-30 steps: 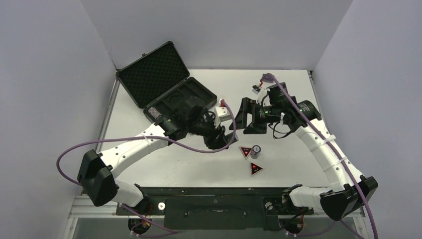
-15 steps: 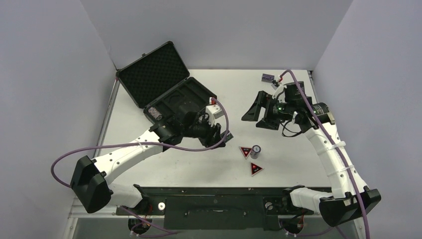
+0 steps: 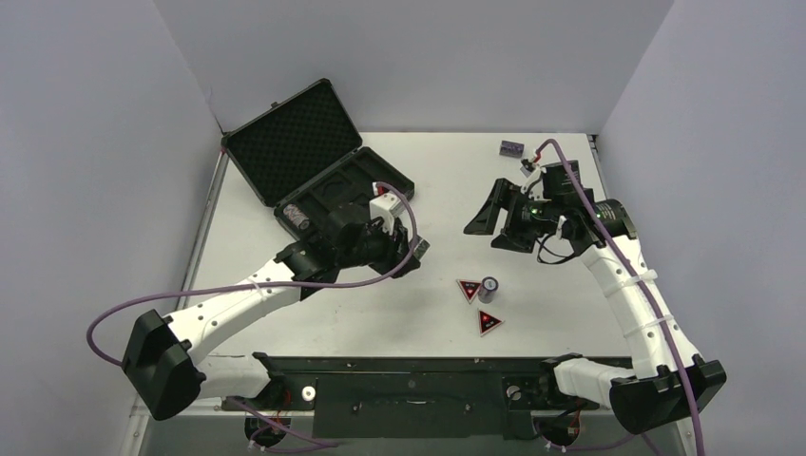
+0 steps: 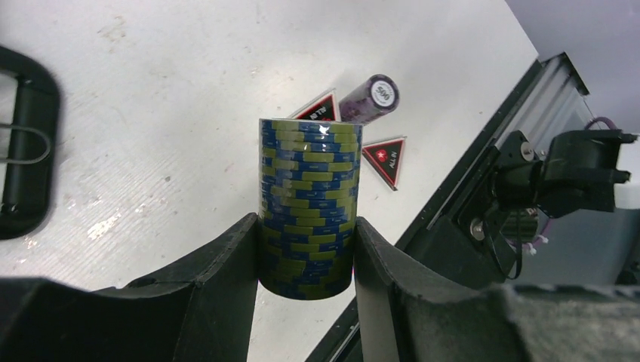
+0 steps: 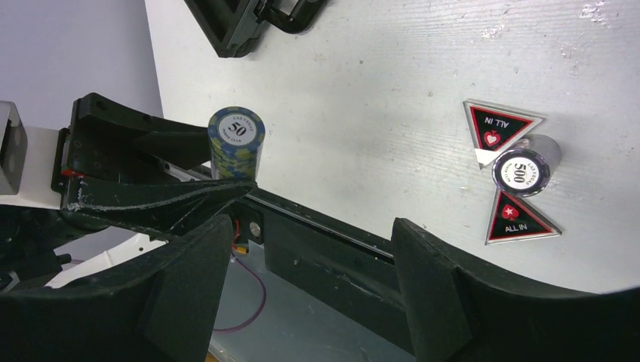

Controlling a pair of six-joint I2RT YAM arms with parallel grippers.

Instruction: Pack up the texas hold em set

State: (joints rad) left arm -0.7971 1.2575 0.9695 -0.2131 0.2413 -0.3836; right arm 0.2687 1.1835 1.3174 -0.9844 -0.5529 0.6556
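Observation:
The black briefcase (image 3: 335, 183) lies open at the back left, its foam lid (image 3: 290, 138) raised and one chip stack (image 3: 297, 217) in its base. My left gripper (image 3: 415, 251) (image 4: 308, 226) hangs in front of the case, shut on a blue-and-yellow chip stack (image 4: 309, 204) (image 5: 236, 142). A purple chip stack (image 3: 489, 287) (image 4: 370, 98) (image 5: 521, 170) stands on the table between two red-and-black triangular tokens (image 3: 468, 290) (image 3: 489, 322). My right gripper (image 3: 489, 223) (image 5: 309, 279) hovers behind them, open and empty.
A small dark object (image 3: 511, 147) lies at the back right of the white table (image 3: 570, 304). The black base rail (image 3: 409, 380) runs along the near edge. The case handle (image 4: 23, 151) shows at the left of the left wrist view.
My left gripper has carried the blue-and-yellow stack left and back, closer to the case. My right gripper has pulled away to the right and turned slightly.

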